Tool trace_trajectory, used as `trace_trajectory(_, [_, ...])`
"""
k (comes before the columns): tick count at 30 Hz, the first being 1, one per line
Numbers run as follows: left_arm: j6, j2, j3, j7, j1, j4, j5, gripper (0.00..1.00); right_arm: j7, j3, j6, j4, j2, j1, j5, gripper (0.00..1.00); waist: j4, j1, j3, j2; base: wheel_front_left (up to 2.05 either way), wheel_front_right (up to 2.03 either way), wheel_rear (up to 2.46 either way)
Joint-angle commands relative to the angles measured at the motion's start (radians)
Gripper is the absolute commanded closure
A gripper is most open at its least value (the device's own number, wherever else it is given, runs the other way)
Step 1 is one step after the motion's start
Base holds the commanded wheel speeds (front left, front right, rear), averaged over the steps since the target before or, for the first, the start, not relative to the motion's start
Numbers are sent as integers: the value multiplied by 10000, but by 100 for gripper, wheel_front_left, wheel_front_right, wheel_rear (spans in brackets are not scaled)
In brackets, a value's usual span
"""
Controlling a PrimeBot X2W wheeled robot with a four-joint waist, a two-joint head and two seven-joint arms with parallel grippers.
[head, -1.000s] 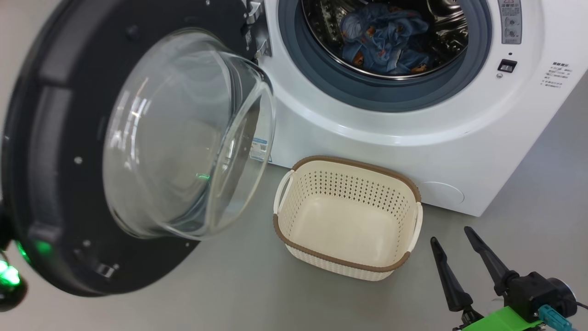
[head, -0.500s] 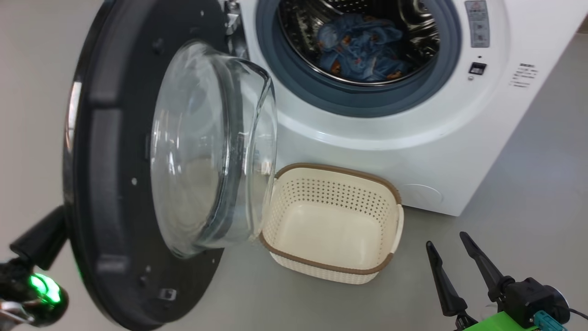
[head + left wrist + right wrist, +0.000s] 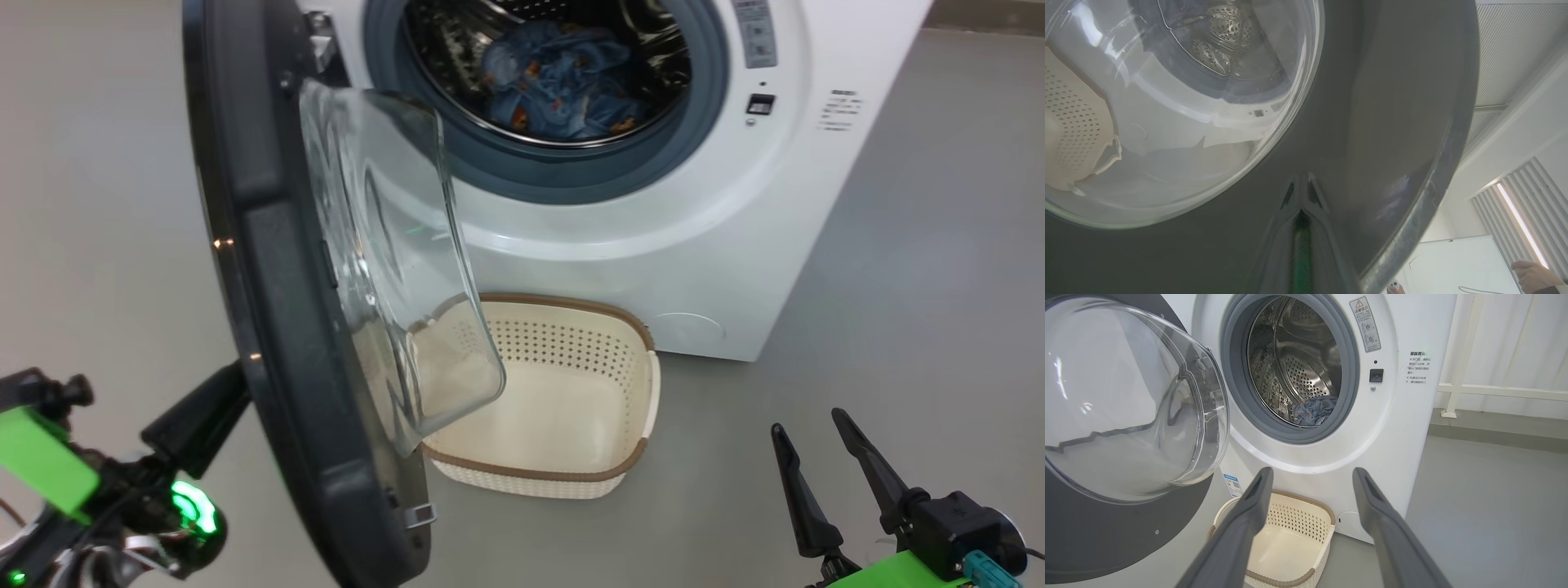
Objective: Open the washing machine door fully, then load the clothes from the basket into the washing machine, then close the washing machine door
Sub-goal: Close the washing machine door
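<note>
Lower left in the head view, the left gripper (image 3: 200, 412) is sitting behind the washing machine door (image 3: 277, 269), its tips hidden by the door's edge. In the left wrist view its fingers (image 3: 1310, 192) are pressing together with nothing between them, tips looking to touch the door's glossy outer face, though the contact is blurry. The door is standing partly open, nearly edge-on to the head camera, with the glass bowl (image 3: 392, 245) bulging right. The bowl is covering the left end of the basket (image 3: 563, 347), which shows only warped through the glass there. The basket is sitting on the floor just in front of the washing machine (image 3: 718, 229), its bottom showing bare. The clothes (image 3: 563, 86) are lying in the drum; I can only make out blue printed fabric, partly cut off by the seal. At the far right, the right gripper (image 3: 807, 420) is hovering over the floor with its fingers spread wide and its body cut off by the frame. A person's hand (image 3: 1533, 275) is peeking in at the left wrist view's corner.
</note>
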Motion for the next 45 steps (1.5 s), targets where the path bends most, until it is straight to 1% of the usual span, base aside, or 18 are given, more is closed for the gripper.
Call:
trace_trajectory(1, [-112,79,62,-32,-115,-243,4,100,-46,191,16,-277,-92,9,-123,0,-259,0,-29,0,0,0,0])
trace_trajectory(11, [-500,39,-1159,-1509,-328,404,-560,100,-46,23,16,-334,-120,134,-135,0,-1086,0,-174,0,0,0,0])
trace_trajectory(16, [-647,37,-1555,-2047,-584,769,-711,100,-46,48,16,-327,-145,241,-123,0,-1476,0,-286,0,0,0,0])
trace_trajectory(24, [-918,37,-2210,-2599,-1103,1576,-736,100,-46,81,16,-338,-217,349,-112,0,-1981,0,-387,0,0,0,0])
trace_trajectory(31, [-1271,36,-2771,-3261,-2065,2823,-598,100,-46,140,16,-314,-214,306,-102,0,-2201,0,-383,0,0,0,0])
trace_trajectory(42, [-1997,36,-3586,-4425,-3695,5068,-746,100,-46,427,16,-175,-191,155,-73,0,-2662,0,-420,0,0,0,0])
trace_trajectory(45, [-2134,36,-3765,-4818,-4119,5748,-777,100,-46,450,16,-152,-193,134,-73,0,-2756,0,-399,0,0,0,0])
